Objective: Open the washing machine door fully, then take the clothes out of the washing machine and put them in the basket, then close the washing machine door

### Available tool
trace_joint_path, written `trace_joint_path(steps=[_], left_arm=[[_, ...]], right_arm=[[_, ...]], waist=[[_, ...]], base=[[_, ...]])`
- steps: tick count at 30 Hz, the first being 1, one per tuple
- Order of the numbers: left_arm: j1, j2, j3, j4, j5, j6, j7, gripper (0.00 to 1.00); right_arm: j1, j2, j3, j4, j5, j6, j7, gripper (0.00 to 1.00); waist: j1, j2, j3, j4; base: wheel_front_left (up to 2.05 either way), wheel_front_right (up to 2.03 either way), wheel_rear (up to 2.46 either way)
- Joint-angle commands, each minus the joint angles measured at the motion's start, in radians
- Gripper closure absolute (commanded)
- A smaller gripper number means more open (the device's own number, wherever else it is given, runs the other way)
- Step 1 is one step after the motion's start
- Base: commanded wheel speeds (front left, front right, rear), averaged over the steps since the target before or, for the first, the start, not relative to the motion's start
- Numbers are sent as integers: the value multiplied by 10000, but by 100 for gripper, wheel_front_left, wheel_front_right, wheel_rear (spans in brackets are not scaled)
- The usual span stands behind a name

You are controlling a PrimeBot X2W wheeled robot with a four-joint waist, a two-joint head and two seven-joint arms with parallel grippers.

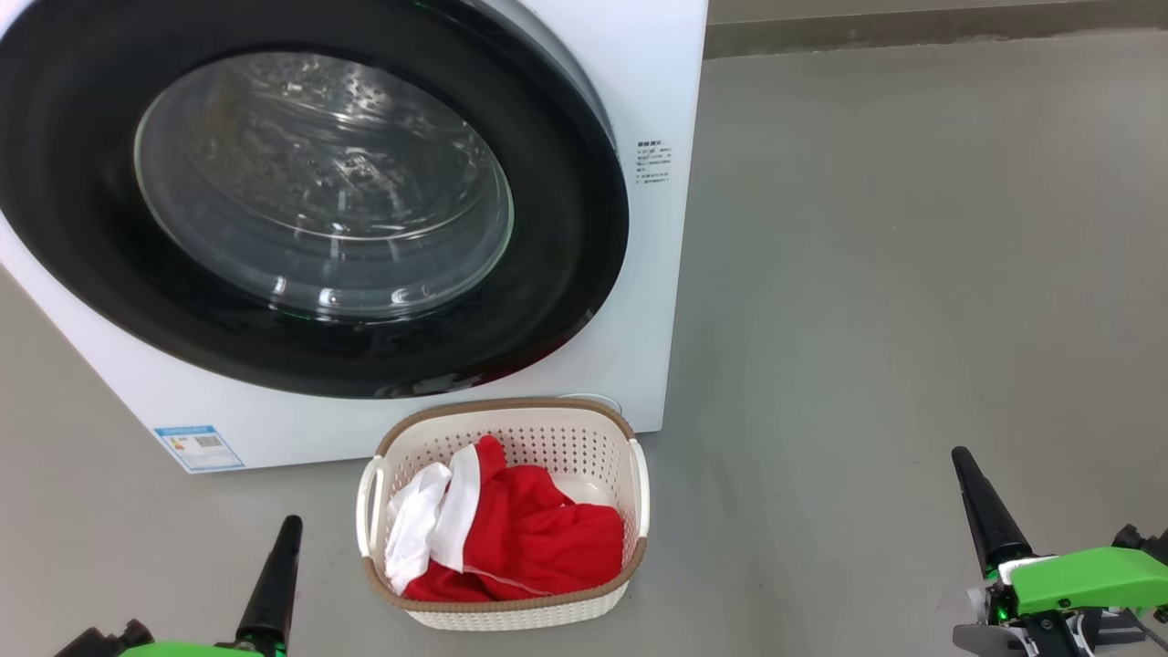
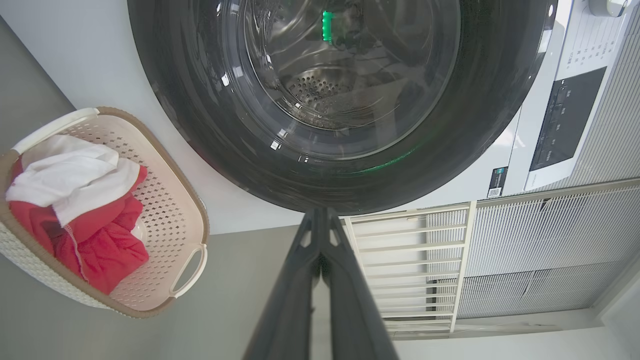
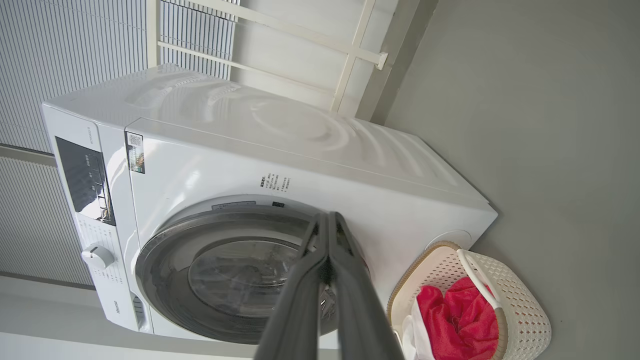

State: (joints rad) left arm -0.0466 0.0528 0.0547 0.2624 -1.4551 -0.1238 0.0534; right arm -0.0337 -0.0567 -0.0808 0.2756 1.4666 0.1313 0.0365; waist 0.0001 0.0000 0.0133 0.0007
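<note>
Basket just before washing machine, door apparently shut, wide floor rightward.

1. washing machine: white front-loader standing on the grey floor ahead of me, with a small printed label on its front and a blue sticker at a lower corner.
2. washing machine door: round, with a wide glossy black rim and bulging clear glass through which I see the perforated steel drum. It lies closed against the front.
3. basket: cream and perforated, with a brown rim and white handles. It sits upright on the floor just before the machine, below the door.
4. clothes: red fabric with a white band, plus a white cloth, heaped inside the basket.
</note>
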Motion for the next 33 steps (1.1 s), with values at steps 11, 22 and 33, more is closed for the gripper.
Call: trace_joint_path(steps=[11,22,33], left_arm=[[-554,77,433,-185,-1227,-67,386,100],[-605,54,485,-175,-1622,-69,513,100],[-606,44,500,-174,-1609,-69,526,100]], right_arm=[[-644,-177,48,-320,1295,-5,370,100],[-714,-162,-17,-327,1680,-6,516,100],[-717,-136,-54,-325,1649,-6,545,100]], waist=[[0,0,-74,-5],[-1,0,-102,-7],[-1,0,-102,-7]], base=[[0,0,0],[0,0,0],[0,0,0]])
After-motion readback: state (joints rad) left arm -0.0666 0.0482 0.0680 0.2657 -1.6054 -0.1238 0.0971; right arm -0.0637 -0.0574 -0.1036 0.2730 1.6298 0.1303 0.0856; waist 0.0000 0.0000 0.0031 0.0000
